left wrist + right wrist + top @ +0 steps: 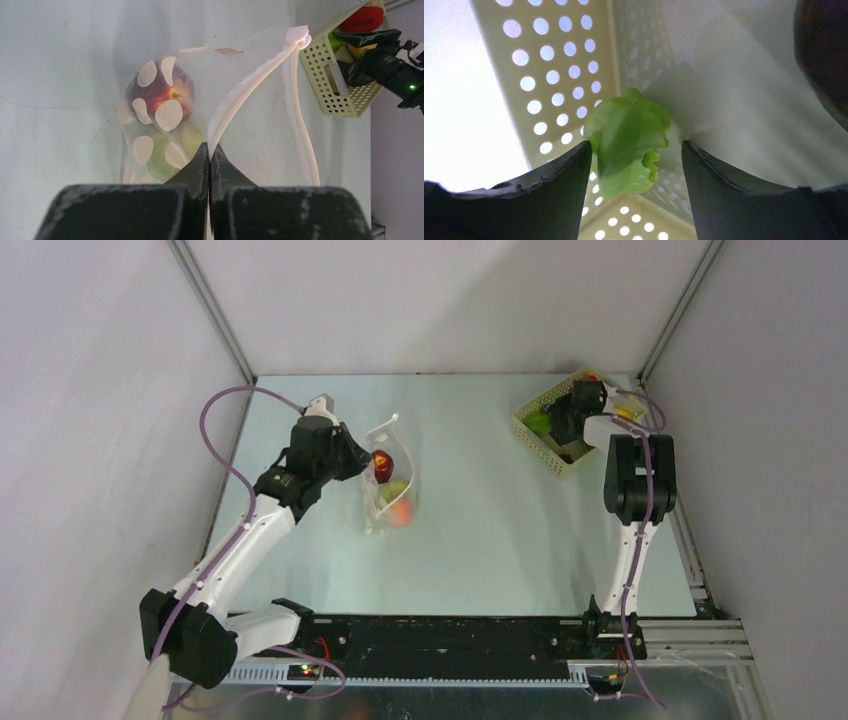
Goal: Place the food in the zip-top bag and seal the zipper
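Observation:
The clear zip-top bag [390, 485] lies left of centre with its mouth held open. Inside it are a dark red fruit [382, 462], a green piece [397, 489] and an orange piece [400, 510]. My left gripper [358, 462] is shut on the bag's whitish zipper strip [250, 95]; the red fruit [160, 92] shows through the plastic. My right gripper [557, 425] is open inside the pale yellow basket [530, 430], its fingers either side of a green leafy toy vegetable [626, 140], not closed on it.
The basket [554, 60] stands at the back right by the wall and holds more food, with a red piece [362, 19] and a yellow piece [626, 411] showing. Grey walls enclose the table on three sides.

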{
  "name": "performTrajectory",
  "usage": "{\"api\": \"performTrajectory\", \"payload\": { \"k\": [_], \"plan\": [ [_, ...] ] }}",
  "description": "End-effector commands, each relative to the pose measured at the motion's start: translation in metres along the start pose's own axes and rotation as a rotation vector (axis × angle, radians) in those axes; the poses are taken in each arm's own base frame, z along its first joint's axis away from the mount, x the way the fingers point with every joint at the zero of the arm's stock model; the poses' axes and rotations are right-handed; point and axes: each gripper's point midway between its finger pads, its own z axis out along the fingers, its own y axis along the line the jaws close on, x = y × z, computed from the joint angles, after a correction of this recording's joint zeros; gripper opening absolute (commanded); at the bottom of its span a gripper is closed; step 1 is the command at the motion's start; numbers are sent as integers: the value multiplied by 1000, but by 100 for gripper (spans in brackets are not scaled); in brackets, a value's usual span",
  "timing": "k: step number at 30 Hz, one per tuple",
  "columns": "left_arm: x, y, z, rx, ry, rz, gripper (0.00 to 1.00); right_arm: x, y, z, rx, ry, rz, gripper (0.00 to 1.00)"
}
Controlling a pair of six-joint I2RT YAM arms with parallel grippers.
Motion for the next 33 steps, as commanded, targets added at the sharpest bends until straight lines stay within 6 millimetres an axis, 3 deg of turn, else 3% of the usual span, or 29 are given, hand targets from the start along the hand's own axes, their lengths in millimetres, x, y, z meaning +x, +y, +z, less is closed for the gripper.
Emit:
{"api": "performTrajectory", "payload": {
  "k": [1, 10, 15, 23, 28, 33],
  "plan": [
    [-14, -6, -7, 8, -36, 11, 0, -7, 10, 3, -19, -34, 9, 65],
    [-9, -16, -16, 66, -22, -8, 0, -26, 25, -28, -82, -93, -2, 31],
    [0, -28, -22, 110, -1, -10, 0, -48, 35, -60, -112, -160, -31, 28],
    [10, -48, -32, 152, 15, -5, 0, -76, 31, -109, -112, -268, -84, 27],
    [18, -60, -34, 184, 32, -5, 0, -81, 34, -142, -143, -310, -152, 26],
    [19, -63, -33, 180, 36, -13, 0, -73, 46, -194, -244, -360, -236, 25]
  ]
}}
